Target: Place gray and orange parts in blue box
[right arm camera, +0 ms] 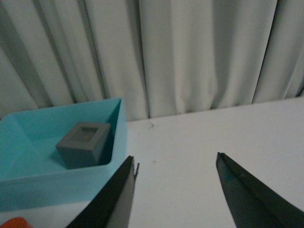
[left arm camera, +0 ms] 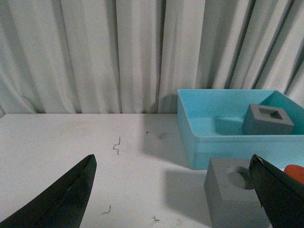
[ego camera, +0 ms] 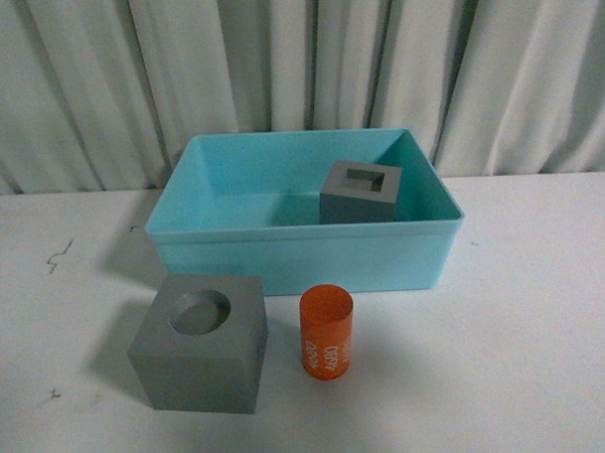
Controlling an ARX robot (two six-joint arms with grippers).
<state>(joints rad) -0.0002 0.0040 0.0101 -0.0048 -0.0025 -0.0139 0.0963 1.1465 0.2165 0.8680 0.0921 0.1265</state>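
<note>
You have the blue box (ego camera: pixel 304 261) sitting on the white worktop (ego camera: pixel 526 358), close to the pleated curtain (ego camera: pixel 297 58) behind it. Inside the box, toward its right side, rests the gray cube with the square recess (ego camera: pixel 359 193), recess facing up. The other two parts lie outside, on the worktop in front of the box's near wall. The gray cube with the round recess (ego camera: pixel 199 344) stands to the left, recess up. The orange cylinder (ego camera: pixel 327 334) stands upright just beside it on the right, with white digits running down its side and a narrow gap between the two. Your left gripper (left arm camera: pixel 172 157) shows only in its own wrist view: its dark fingers are spread wide with nothing between them, above the worktop left of the box, and the round-recess cube sits near one finger. Your right gripper (right arm camera: pixel 174 156) also has its fingers apart and holds nothing, over bare worktop to the right of the box.
</note>
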